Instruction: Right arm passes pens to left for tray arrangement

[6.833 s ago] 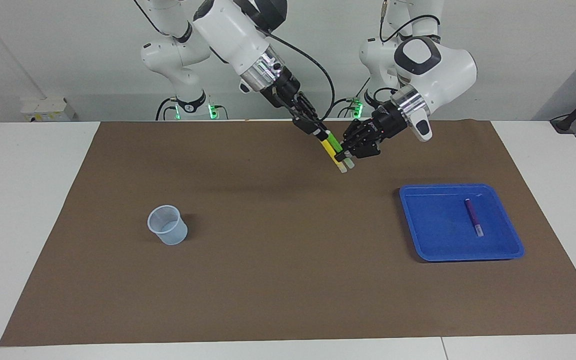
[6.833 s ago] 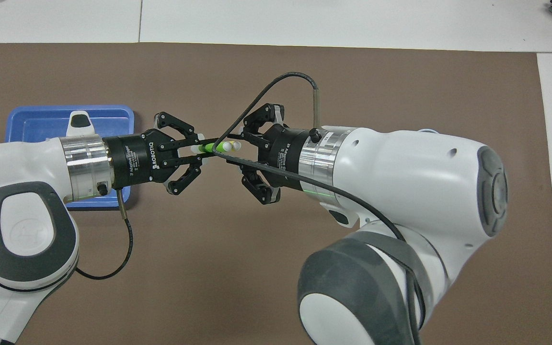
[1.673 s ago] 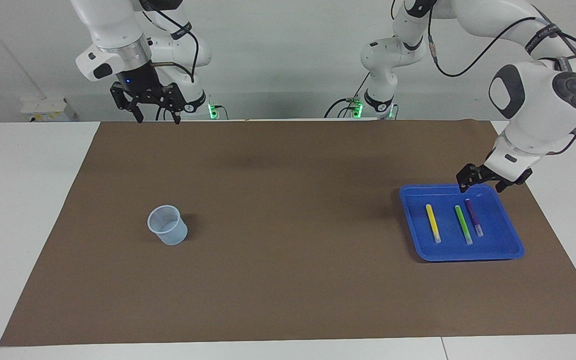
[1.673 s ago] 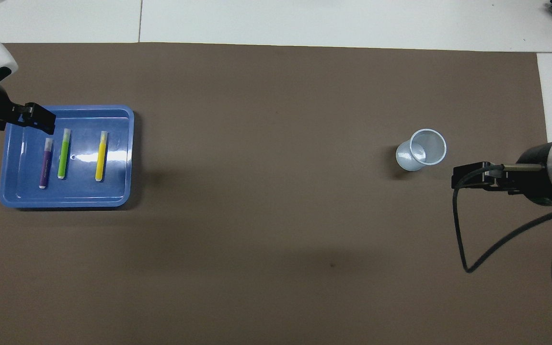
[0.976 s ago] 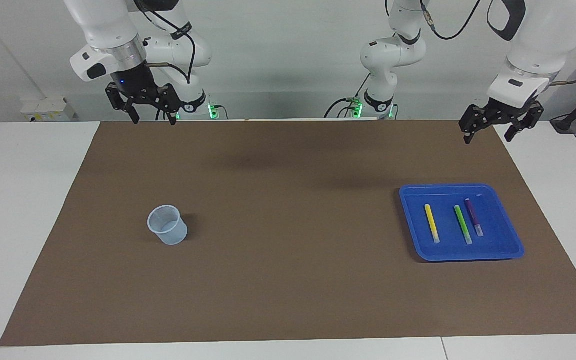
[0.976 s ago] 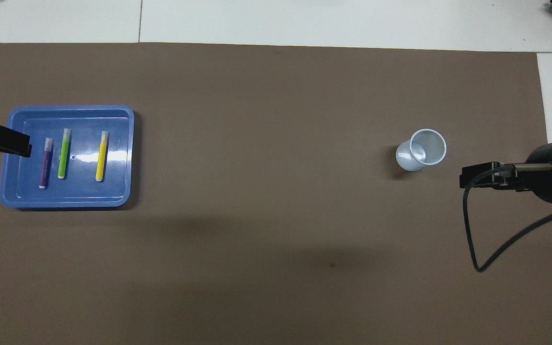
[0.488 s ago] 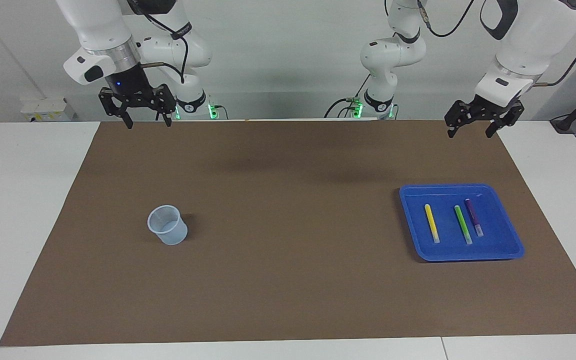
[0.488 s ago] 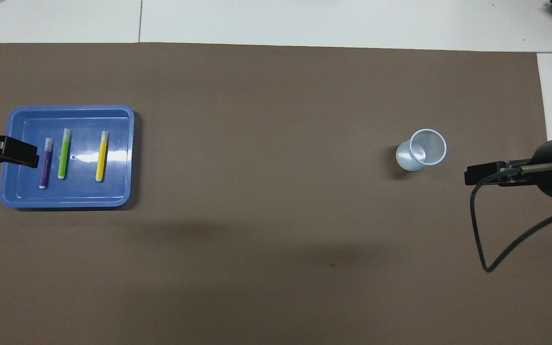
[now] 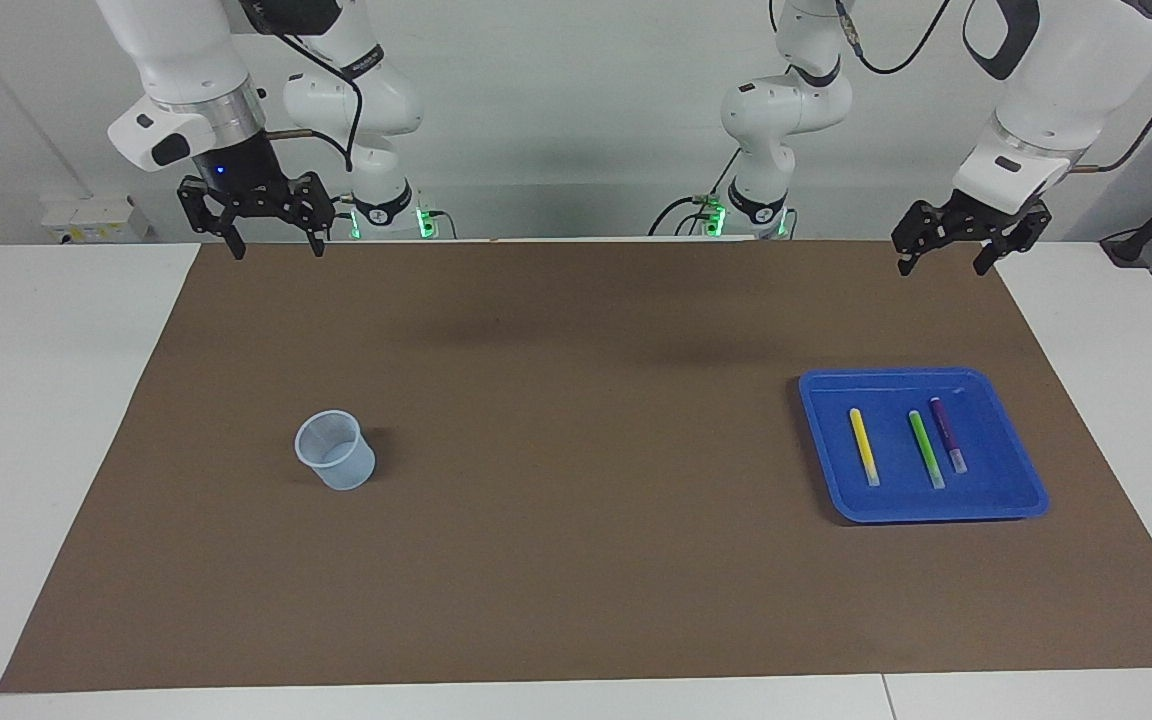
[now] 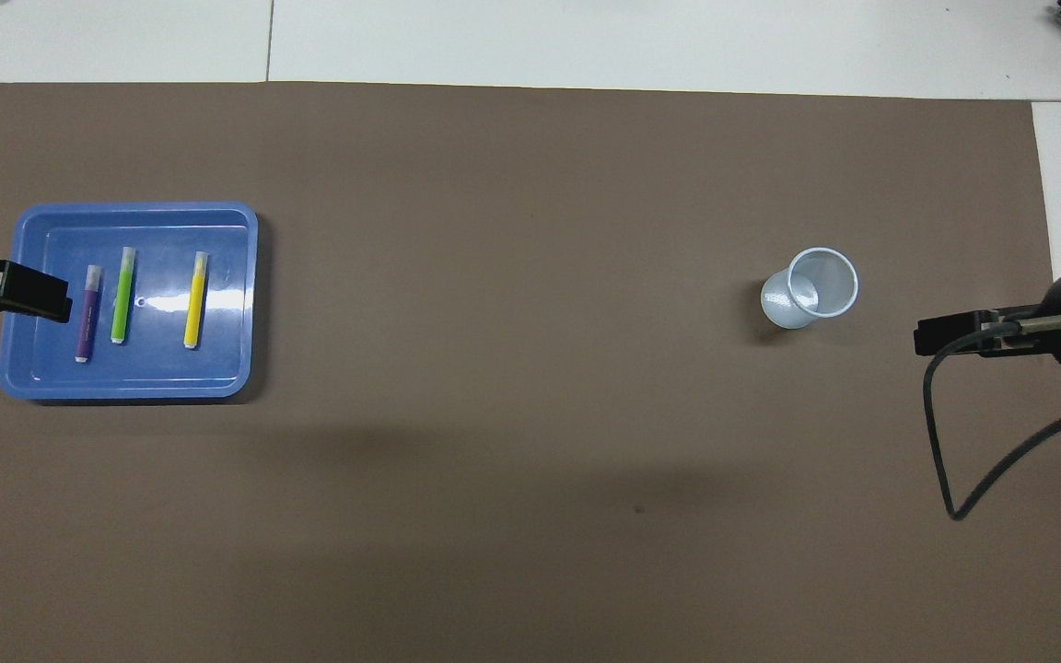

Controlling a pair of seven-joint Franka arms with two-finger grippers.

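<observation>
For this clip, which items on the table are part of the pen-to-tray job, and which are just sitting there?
Part of the job:
- blue tray
- yellow pen, green pen and purple pen, all lying in the tray
- left gripper and right gripper, both open and holding nothing

Just lying about:
- translucent cup, standing upright toward the right arm's end
- brown mat
</observation>
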